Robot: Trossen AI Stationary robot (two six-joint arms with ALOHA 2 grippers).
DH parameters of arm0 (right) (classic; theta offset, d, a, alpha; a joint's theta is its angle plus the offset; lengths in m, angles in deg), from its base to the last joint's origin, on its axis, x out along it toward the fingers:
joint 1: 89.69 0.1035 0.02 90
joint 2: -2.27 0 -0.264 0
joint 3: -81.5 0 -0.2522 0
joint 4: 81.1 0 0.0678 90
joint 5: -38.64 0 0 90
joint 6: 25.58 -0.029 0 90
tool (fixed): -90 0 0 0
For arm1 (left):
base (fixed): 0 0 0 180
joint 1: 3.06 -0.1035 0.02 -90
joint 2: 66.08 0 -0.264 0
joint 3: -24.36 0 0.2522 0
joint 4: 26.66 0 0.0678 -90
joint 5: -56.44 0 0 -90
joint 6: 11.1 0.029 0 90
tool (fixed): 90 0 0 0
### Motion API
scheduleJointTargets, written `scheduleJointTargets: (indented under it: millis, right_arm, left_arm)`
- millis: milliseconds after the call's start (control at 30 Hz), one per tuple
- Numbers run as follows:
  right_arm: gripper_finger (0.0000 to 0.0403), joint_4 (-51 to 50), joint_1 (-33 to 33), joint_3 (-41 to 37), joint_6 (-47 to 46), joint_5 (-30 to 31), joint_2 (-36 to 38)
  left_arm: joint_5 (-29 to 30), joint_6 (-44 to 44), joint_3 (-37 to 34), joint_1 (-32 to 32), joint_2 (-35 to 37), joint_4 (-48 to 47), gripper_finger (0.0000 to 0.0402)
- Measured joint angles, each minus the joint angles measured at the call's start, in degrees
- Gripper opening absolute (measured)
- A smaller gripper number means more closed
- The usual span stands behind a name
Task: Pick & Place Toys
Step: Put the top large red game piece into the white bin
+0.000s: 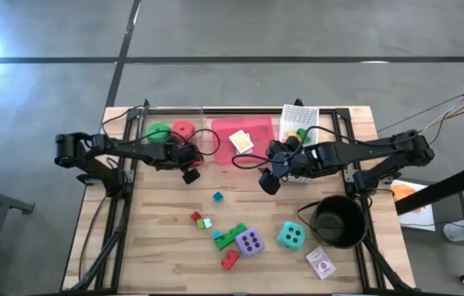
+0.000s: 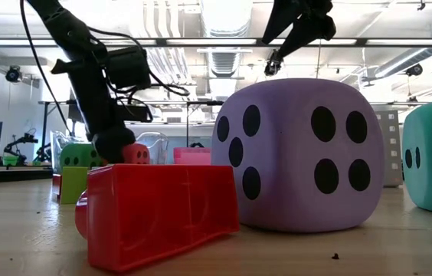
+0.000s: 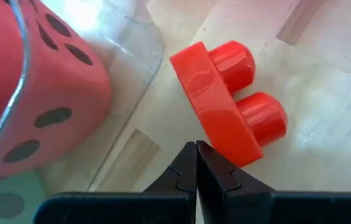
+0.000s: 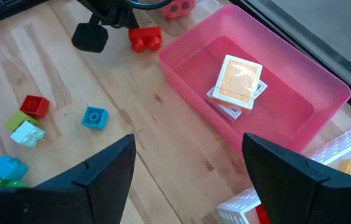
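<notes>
A red two-stud brick (image 3: pixel 225 106) lies on its side on the wood, next to a clear tub (image 1: pixel 170 131) that holds a red die (image 3: pixel 32 93) and a green die (image 1: pixel 159 131). My left gripper (image 3: pixel 195 152) is shut, empty, pointing steeply down at the table beside that brick; it also shows in the high view (image 1: pixel 191 164). My right gripper (image 4: pixel 188 180) hangs open above the table's middle (image 1: pixel 269 177), with nothing between its fingers. A purple die (image 1: pixel 250 242), a teal die (image 1: pixel 290 236) and several small bricks (image 1: pixel 217 196) rest near the front. My left gripper's shut fingertips (image 3: pixel 216 171) stand right beside the lower edge of the red brick's flat base (image 3: pixel 241 158), coming down at a slant from above. Nothing lies between the fingers. Whether they touch the brick I cannot tell.
A pink tray (image 1: pixel 224 131) at the back middle holds card packs (image 4: pixel 238 84). A white mesh basket (image 1: pixel 299 115) stands to its right, a black round pot (image 1: pixel 336 224) at front right, and a card pack (image 1: pixel 321 263) near the front edge.
</notes>
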Motion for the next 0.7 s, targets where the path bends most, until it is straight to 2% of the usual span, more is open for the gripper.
scheduleJointTargets:
  millis: [400,700]
  right_arm:
    - [0.0289,-0.21,0.0,0.0,0.42,0.0,0.0]
    - [0.0289,-0.24,0.14,-0.04,0.39,-0.04,0.0]
  left_arm:
    - [-3.93,-7.79,3.09,2.31,3.68,-4.21,0.0005]
    - [-3.95,-12.83,2.32,2.1,3.76,3.71,0.0011]
